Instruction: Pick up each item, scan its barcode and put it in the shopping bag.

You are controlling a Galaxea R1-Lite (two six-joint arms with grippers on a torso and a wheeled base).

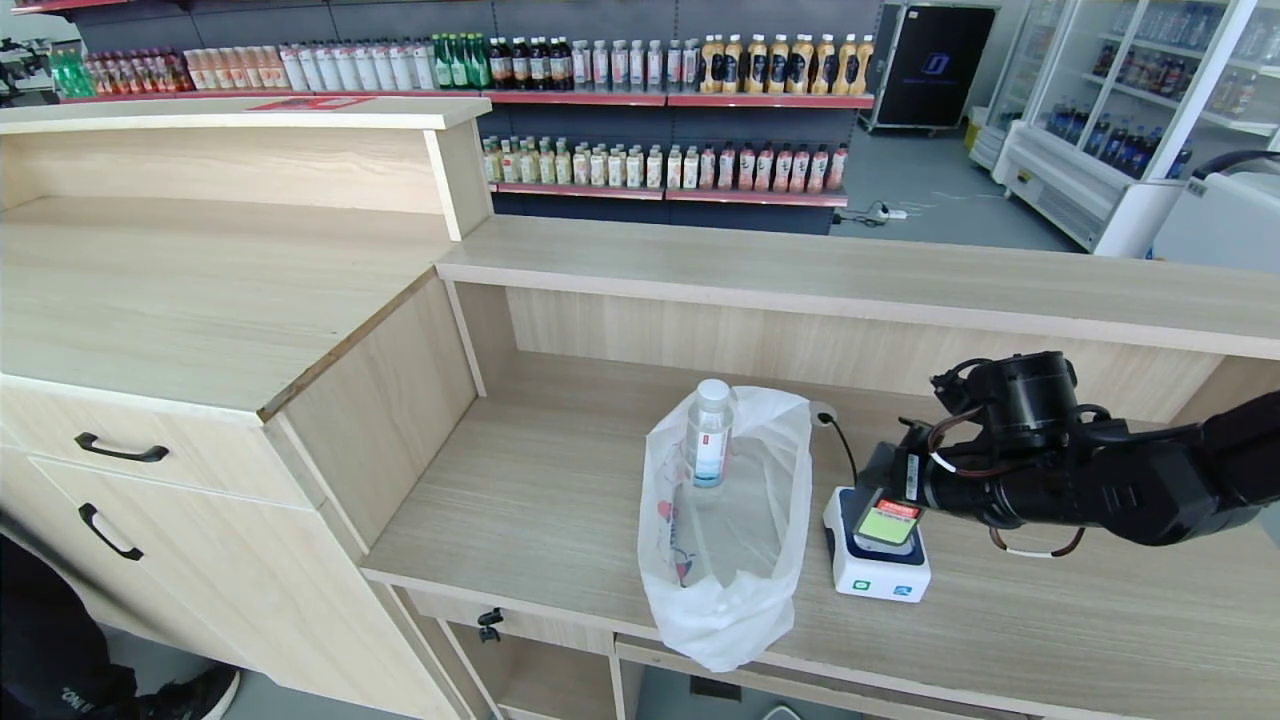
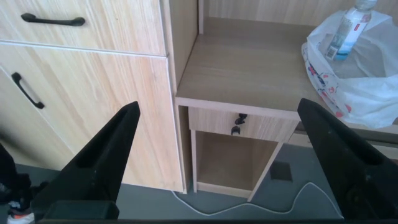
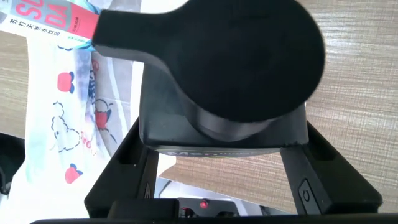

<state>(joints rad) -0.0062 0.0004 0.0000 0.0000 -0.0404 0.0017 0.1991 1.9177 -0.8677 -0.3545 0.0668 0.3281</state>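
Note:
A white plastic shopping bag (image 1: 770,600) lies open on the lower counter, with a clear water bottle (image 1: 711,435) standing inside it. To its right sits a white scanner box (image 1: 880,575) with a dark slanted window. My right gripper (image 1: 885,475) hovers just above the scanner's back edge. In the right wrist view a black object with a rounded head (image 3: 224,74) hides most of what lies beyond, with the printed bag (image 3: 62,124) and the bottle's red label (image 3: 59,22) beside it. My left gripper (image 2: 217,106) hangs open above counter height, left of the bag (image 2: 367,93) and bottle (image 2: 345,34).
A raised ledge (image 1: 860,275) runs behind the lower counter, and a taller cabinet with drawer handles (image 1: 120,450) stands to the left. A black cable (image 1: 845,445) leads from the scanner to a hole in the counter top. A keyed drawer (image 2: 236,124) sits under the counter edge.

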